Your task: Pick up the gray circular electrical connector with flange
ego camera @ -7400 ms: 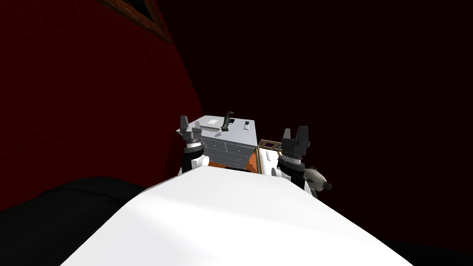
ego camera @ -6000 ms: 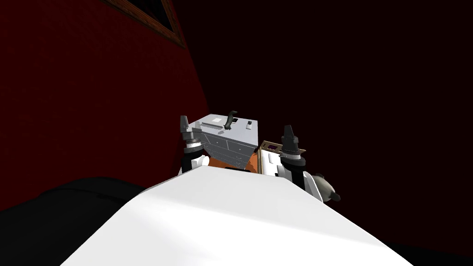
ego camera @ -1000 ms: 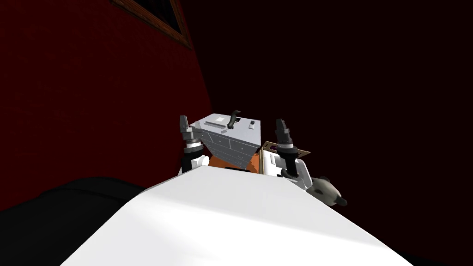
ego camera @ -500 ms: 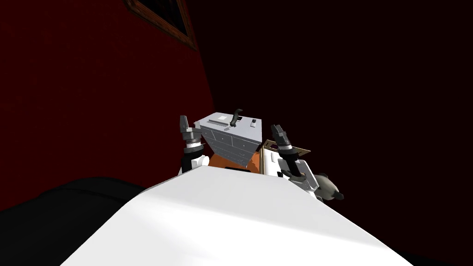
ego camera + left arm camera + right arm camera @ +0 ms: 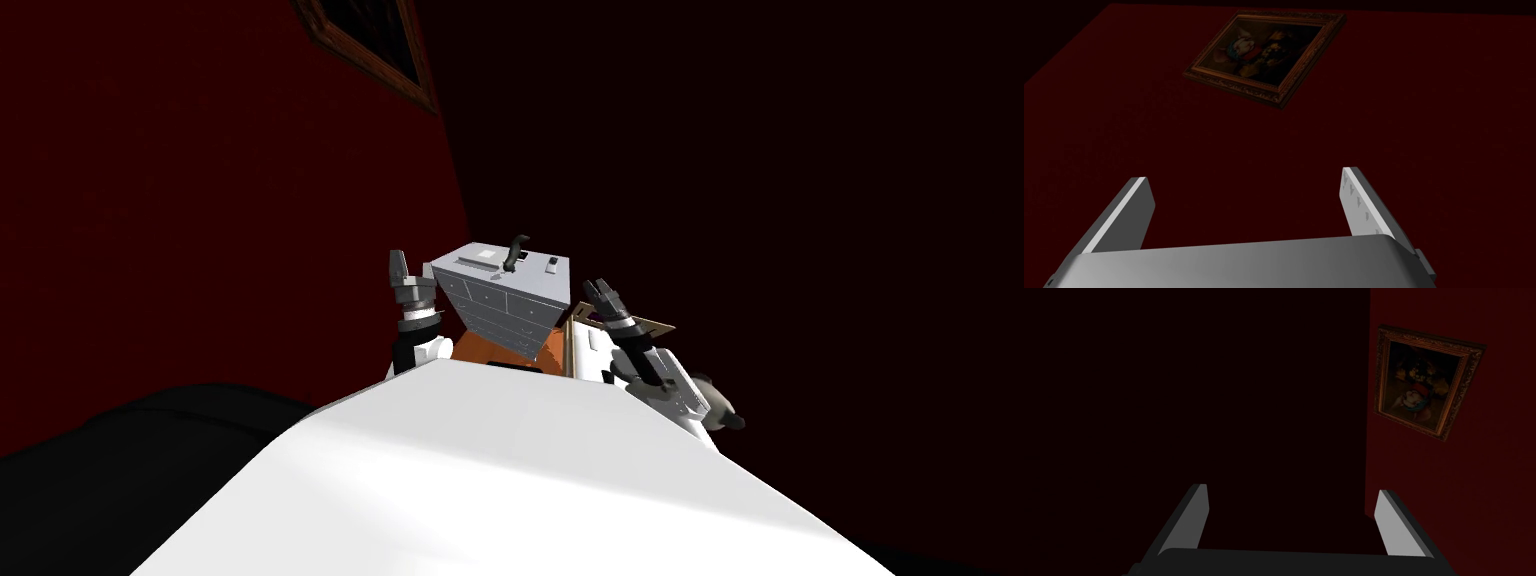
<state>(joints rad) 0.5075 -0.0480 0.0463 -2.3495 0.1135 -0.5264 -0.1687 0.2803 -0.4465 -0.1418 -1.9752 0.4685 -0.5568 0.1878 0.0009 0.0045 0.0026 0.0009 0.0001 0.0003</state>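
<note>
While both arms hang short of the grey dresser (image 5: 505,290) | left tool (image 5: 1245,176) wide, empty | right tool (image 5: 1292,489) wide, empty | connector: presumably on dresser top, too small to single out | handling: likely rigid, light; grip body beside flange.

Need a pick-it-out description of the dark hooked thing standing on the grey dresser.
By the dark red wall stands a grey chest of drawers. On its top, toward the far side, rises a dark upright object with a hooked tip. Its neighbours, a flat white rectangle and a small pale block, lie low; it alone is tall and dark.
</note>
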